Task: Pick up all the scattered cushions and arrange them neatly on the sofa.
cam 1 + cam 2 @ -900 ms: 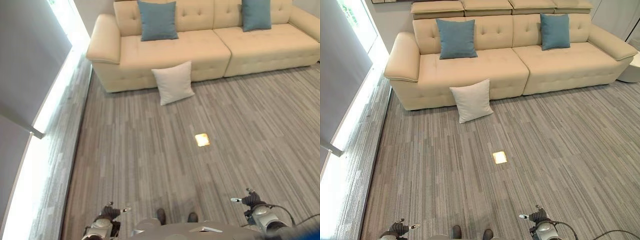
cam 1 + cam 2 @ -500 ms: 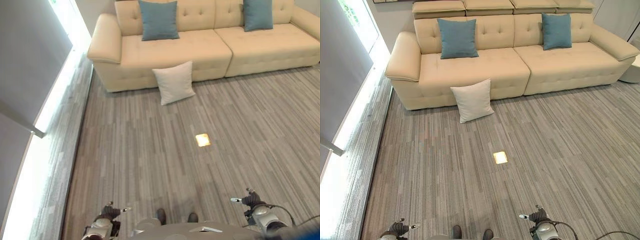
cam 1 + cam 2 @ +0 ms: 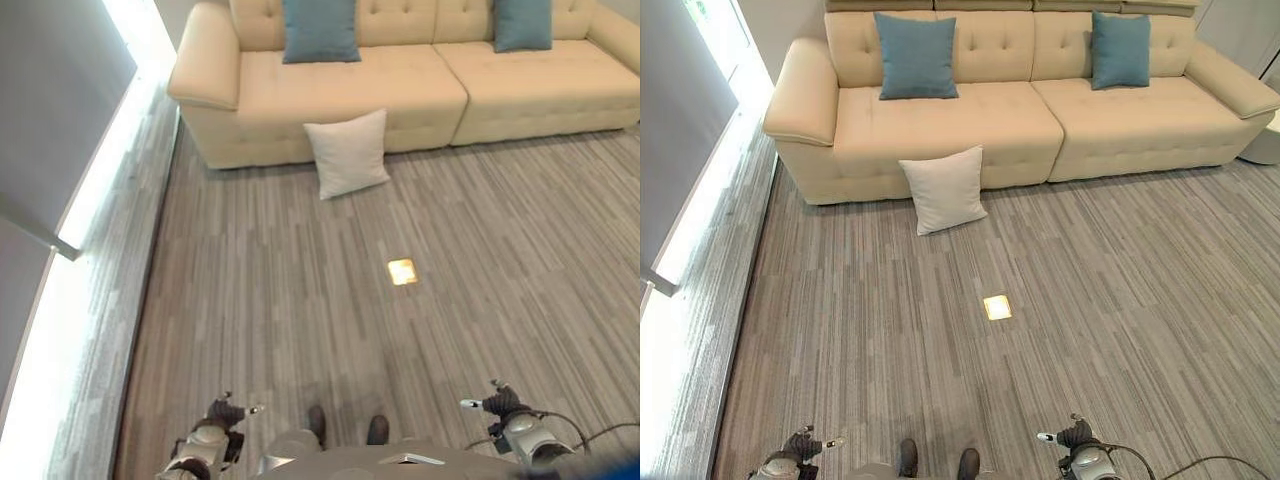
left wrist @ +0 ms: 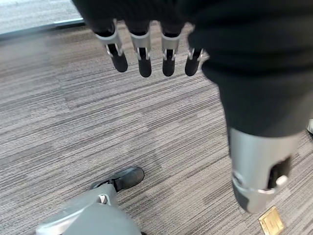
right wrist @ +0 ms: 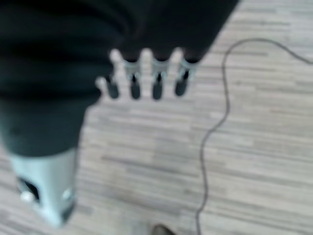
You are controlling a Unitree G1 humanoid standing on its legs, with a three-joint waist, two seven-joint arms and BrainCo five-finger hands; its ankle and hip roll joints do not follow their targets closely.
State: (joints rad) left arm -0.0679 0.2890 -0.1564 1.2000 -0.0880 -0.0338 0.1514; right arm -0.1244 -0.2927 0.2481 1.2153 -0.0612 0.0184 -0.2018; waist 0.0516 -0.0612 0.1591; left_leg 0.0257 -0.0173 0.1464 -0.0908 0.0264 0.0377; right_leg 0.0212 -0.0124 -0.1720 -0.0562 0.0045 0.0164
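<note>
Cushions sit in three places: a teal cushion [image 3: 917, 55] leans upright against the backrest at the left end of the cream sofa [image 3: 970, 125], a white cushion [image 3: 944, 189] stands tilted on the grey striped carpet [image 3: 860, 330] with its back against the sofa's front, and a second teal cushion [image 3: 1120, 49] leans on the backrest further right. A small bright floor plate [image 3: 997, 307] lies in the carpet, well apart from the white cushion. Along the left wall runs a bright window strip [image 3: 95, 190]. The left hand [image 4: 146, 51] hangs low with fingers straight and spread, empty. The right hand [image 5: 146, 78], blurred in its wrist view, appears likewise relaxed and empty.
</note>
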